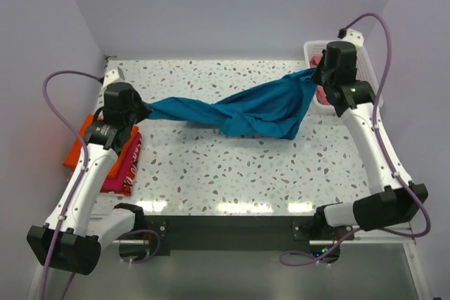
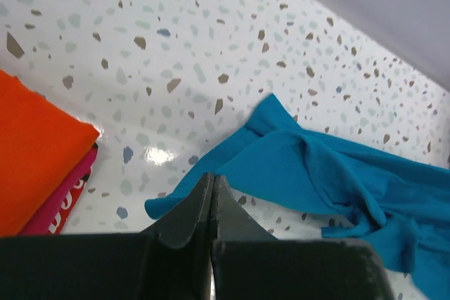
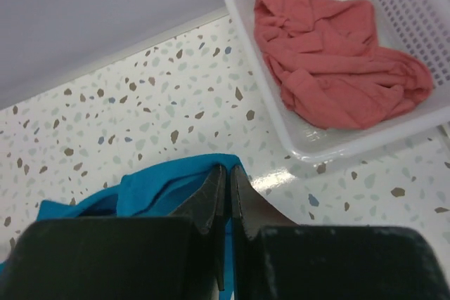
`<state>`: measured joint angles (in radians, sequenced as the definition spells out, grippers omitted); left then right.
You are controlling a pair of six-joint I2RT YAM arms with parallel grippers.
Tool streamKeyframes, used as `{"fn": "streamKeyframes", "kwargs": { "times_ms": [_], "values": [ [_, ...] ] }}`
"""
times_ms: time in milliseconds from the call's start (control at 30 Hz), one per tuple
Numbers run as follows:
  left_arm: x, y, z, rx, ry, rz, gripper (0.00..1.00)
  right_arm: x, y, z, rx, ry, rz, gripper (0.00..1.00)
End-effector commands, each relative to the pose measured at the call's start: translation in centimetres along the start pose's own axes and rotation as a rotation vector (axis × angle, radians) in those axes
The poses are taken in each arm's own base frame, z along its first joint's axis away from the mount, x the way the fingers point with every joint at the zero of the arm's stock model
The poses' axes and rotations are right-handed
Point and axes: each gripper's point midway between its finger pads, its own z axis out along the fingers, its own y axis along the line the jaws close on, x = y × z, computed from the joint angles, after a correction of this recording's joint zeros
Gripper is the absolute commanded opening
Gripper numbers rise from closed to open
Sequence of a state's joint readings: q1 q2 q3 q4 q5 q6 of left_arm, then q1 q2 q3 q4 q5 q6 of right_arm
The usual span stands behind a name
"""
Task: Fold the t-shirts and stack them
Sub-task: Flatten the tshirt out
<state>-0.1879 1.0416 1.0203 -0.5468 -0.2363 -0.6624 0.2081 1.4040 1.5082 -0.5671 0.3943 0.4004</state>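
**Teal T-shirt Stretched Between Two Closed Grippers**

A teal-blue cloth t-shirt [image 1: 246, 110] spans the far half of the speckled white terrazzo-pattern worktop [image 1: 232, 166], drawn out from left to right and twisted into a rope-like knot near its middle. The left gripper [image 1: 144, 110] has its fingers pressed together on the shirt's left end, near the left edge of the worktop. In the left wrist view the teal cloth meets the fingertips. The right gripper [image 1: 314, 75] has its fingers likewise pinched together on the shirt's right end, near the far right corner. There the fabric fans out wider and hangs down towards the worktop.

At the left edge lies a bright orange folded cloth t-shirt [image 1: 81, 142], partly on top of a magenta-red folded cloth t-shirt [image 1: 126, 166] that bears white lettering. A white plastic lattice basket [image 3: 351, 142] stands in the far right corner. Inside it a salmon-pink cloth t-shirt [image 3: 337, 68] lies crumpled and unfolded, apart from the teal shirt.
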Motion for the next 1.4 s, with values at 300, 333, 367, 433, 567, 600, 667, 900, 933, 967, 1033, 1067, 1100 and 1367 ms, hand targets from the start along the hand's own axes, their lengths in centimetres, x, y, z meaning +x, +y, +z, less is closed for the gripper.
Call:
{"fn": "streamKeyframes", "kwargs": {
  "times_ms": [300,333,367,433,567,600,667,900,933,967,1033,1067,1100,1367],
  "values": [
    [-8.1,-1.5,-5.1,0.052,-0.189,0.001,0.00,-6.0,-3.9,-8.3,-0.016,-0.153,0.093,0.00],
    [-8.2,-1.4,-5.3,0.053,-0.192,0.002,0.00,-6.3,-3.9,-8.7,-0.018,-0.160,0.097,0.00],
    [-8.3,-1.4,-5.7,0.057,-0.198,0.002,0.00,-6.9,-3.9,-9.2,-0.024,-0.173,0.102,0.00],
    [-8.6,-1.8,-6.3,0.079,-0.207,0.000,0.00,-7.4,-3.8,-9.7,-0.035,-0.185,0.108,0.00],
    [-9.4,-2.3,-7.5,0.111,-0.235,0.004,0.00,-9.0,-2.8,-9.9,-0.076,-0.230,0.133,0.00],
    [-9.7,-2.4,-7.6,0.114,-0.244,0.005,0.00,-8.8,-2.1,-9.0,-0.096,-0.214,0.131,0.00],
    [-10.0,-2.6,-7.1,0.106,-0.245,0.003,0.00,-9.4,-0.5,-7.7,-0.147,-0.226,0.145,0.00],
    [-12.4,-4.3,-0.7,0.054,-0.265,-0.080,0.00,-8.5,5.8,4.4,-0.240,-0.176,0.185,0.00],
    [-12.4,-4.4,1.0,0.030,-0.260,-0.081,0.00,-7.9,7.1,7.4,-0.246,-0.158,0.188,0.00],
    [-13.0,-4.4,1.6,0.021,-0.284,-0.087,0.00,-7.5,7.7,8.9,-0.244,-0.146,0.184,0.00],
    [-13.9,-4.6,3.4,0.005,-0.304,-0.089,0.00,-7.8,9.8,10.4,-0.258,-0.130,0.167,0.00],
    [-14.3,-4.5,3.8,-0.008,-0.308,-0.093,0.00,-5.6,10.4,12.9,-0.245,-0.078,0.144,0.07],
    [-15.0,-4.8,4.0,-0.003,-0.322,-0.094,0.00,-4.6,11.3,13.8,-0.247,-0.050,0.124,0.18],
    [-12.9,-3.9,7.5,-0.041,-0.265,-0.074,0.00,2.7,10.4,10.8,-0.153,0.144,-0.049,0.82]
  ]
}}
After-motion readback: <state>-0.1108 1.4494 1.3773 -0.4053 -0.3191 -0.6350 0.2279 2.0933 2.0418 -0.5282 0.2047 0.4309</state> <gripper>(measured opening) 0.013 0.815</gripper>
